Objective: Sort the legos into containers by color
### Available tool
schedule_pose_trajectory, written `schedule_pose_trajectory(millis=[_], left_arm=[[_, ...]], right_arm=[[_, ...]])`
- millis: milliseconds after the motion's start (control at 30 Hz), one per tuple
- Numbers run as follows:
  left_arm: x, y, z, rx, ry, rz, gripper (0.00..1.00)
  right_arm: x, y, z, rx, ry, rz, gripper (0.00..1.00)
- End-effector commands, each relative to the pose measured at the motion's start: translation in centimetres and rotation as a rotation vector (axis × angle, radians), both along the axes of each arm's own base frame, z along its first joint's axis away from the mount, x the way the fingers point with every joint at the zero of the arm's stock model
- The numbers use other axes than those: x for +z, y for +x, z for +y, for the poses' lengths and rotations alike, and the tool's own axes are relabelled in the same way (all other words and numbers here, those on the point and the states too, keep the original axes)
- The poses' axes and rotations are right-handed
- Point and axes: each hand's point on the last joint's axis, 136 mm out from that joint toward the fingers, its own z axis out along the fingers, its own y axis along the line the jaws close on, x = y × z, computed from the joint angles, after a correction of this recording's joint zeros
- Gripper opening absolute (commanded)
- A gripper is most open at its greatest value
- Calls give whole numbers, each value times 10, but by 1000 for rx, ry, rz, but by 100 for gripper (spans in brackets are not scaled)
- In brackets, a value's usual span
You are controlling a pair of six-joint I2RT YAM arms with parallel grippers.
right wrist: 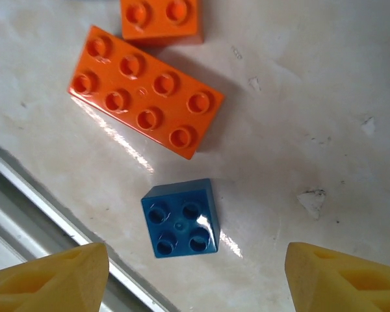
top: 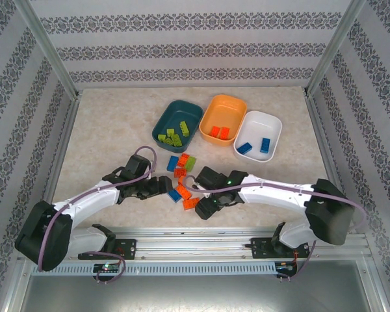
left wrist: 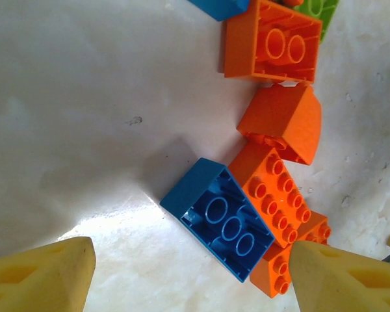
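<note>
Blue is the colour under both wide-open claws: the left claw [left wrist: 192,268] may drag the orange bricks [left wrist: 276,195] touching its upturned blue brick [left wrist: 222,224], and the right claw [right wrist: 195,268] may push its small blue brick [right wrist: 181,218] off the worktop [right wrist: 325,97] edge near it.

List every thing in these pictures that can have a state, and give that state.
Left gripper: open, empty.
Right gripper: open, empty.
Dark teal tray: holds lime green bricks.
Orange tray: holds orange bricks.
White tray: holds two blue bricks.
Big blue brick: loose, hollow side up.
Small blue brick: loose, studs up.
Long orange brick: loose, flat, studs up.
</note>
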Motion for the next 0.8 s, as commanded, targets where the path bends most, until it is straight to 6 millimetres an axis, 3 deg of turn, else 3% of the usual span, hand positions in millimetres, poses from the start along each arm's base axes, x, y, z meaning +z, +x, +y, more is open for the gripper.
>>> schedule_pose_trajectory(millis=[0,300,467,767], left_arm=[[8,5,2,15,-11,-28,79],[7,6,6,12,6,-27,79],[8,6,7,11,9,-26,79],[11,6,9,13,17,-32,80]], right_arm=[[-8,1,3,48,-60,-22,71],[-29,2,10,92,-163,-39,69],[-36,5,9,95,-207,-42,54],[-18,10,2,70,-188,-92,37]])
